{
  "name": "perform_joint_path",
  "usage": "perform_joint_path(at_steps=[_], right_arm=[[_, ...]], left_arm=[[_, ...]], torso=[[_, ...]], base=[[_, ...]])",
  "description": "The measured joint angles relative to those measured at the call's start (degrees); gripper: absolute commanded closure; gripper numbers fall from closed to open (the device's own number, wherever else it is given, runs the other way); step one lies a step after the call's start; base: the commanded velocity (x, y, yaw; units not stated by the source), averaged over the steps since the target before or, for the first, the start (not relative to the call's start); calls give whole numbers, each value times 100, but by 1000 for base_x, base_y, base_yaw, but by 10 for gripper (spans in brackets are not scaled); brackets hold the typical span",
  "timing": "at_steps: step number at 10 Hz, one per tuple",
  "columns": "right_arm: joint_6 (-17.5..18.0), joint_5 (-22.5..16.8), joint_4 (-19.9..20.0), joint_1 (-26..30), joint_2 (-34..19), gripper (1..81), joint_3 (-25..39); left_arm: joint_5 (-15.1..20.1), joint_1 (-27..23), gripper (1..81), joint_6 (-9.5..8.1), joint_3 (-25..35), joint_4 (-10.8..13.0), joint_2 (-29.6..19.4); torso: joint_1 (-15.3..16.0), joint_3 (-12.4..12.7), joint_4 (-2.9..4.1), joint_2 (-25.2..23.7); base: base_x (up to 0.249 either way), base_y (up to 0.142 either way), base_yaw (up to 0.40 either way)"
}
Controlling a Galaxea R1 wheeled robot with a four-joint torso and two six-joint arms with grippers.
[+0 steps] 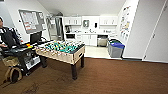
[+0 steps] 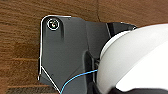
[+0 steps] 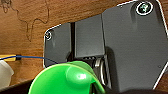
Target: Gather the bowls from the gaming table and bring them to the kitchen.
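A whitish bowl (image 2: 132,57) looms large in the left wrist view, held above a brown wooden surface with my left gripper (image 2: 122,90) shut on it at its lower edge. In the right wrist view a green round plastic thing (image 3: 65,80) sits just as close, my right gripper (image 3: 100,90) shut on it. The whitish bowl's edge (image 3: 5,72) also peeks in beside it. The kitchen (image 1: 90,30) lies straight ahead at the far end of the room, with white cabinets and a white counter. The gaming table is in view.
A table-football table (image 1: 62,51) stands on the carpet ahead to the left. A seated person (image 1: 5,35) and a cluttered desk with a monitor (image 1: 35,37) are at the far left. Blue-lidded bins (image 1: 116,47) stand at the kitchen's right. Brown carpet (image 1: 112,77) stretches ahead on the right.
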Motion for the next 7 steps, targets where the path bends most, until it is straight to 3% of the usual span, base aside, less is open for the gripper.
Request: perform_joint_path(at_steps=[7], right_arm=[[0,15,-6,9,30,811,12]], left_arm=[[18,-13,811,0,-20,0,-37]], torso=[[-5,0,0,0]], base=[[191,0,0]])
